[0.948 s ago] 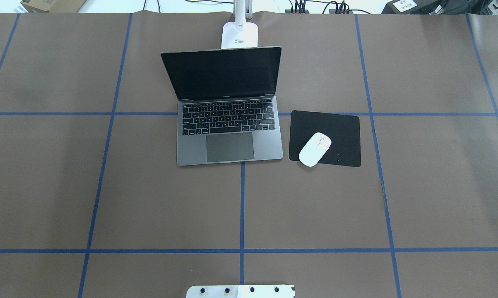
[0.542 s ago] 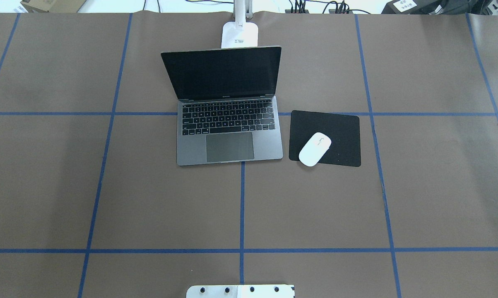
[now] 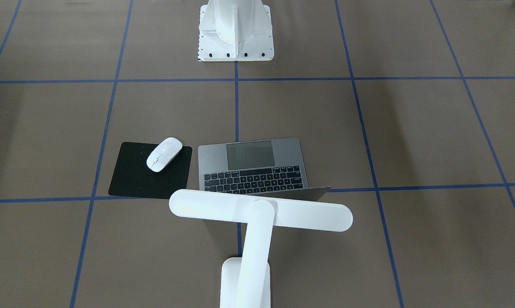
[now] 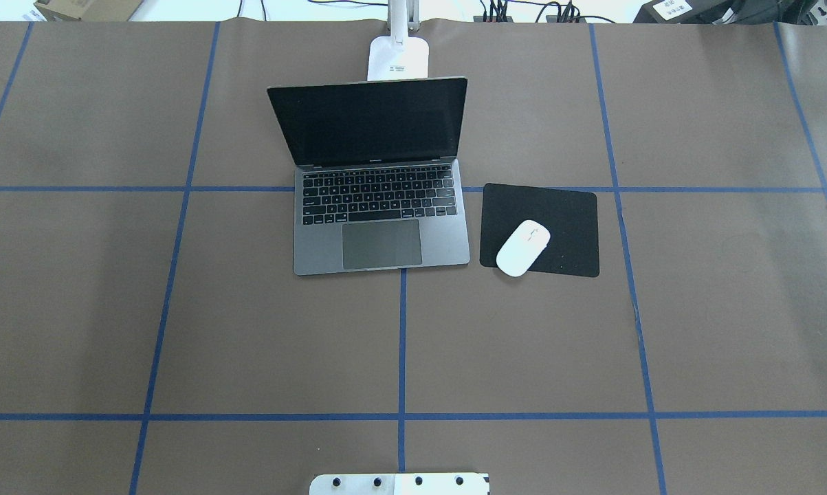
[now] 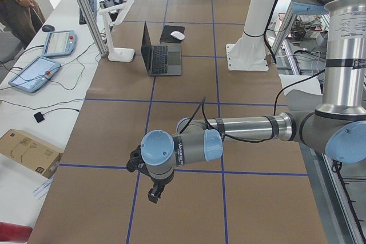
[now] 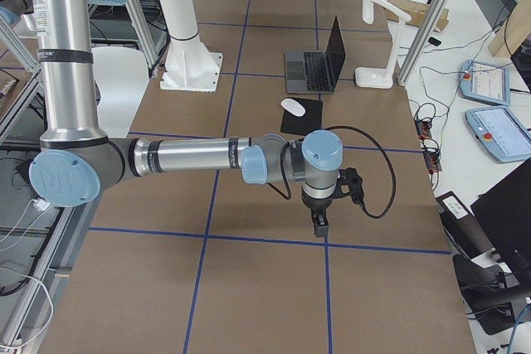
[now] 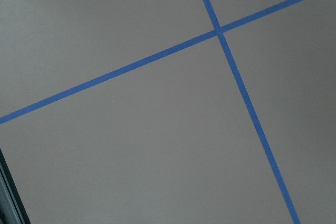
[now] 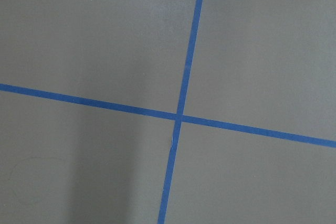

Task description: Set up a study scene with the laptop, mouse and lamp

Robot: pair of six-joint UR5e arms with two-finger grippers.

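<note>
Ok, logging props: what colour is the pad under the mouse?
Black. The flat square mouse pad under the white oval mouse shows best in the overhead exterior view.

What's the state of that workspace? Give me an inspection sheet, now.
Surface: brown table with a blue tape grid.
Job's things: laptop open, screen dark; mouse on the black pad beside it; lamp standing behind the laptop.
Clutter: nothing seen.
Grippers: left gripper and right gripper hang over bare table; open or shut cannot be told.
Cables: wrist cable on the left arm; looped cable on the right.
Surroundings: white pedestal; tablets and cardboard box on a side bench; a person at the edge.
</note>
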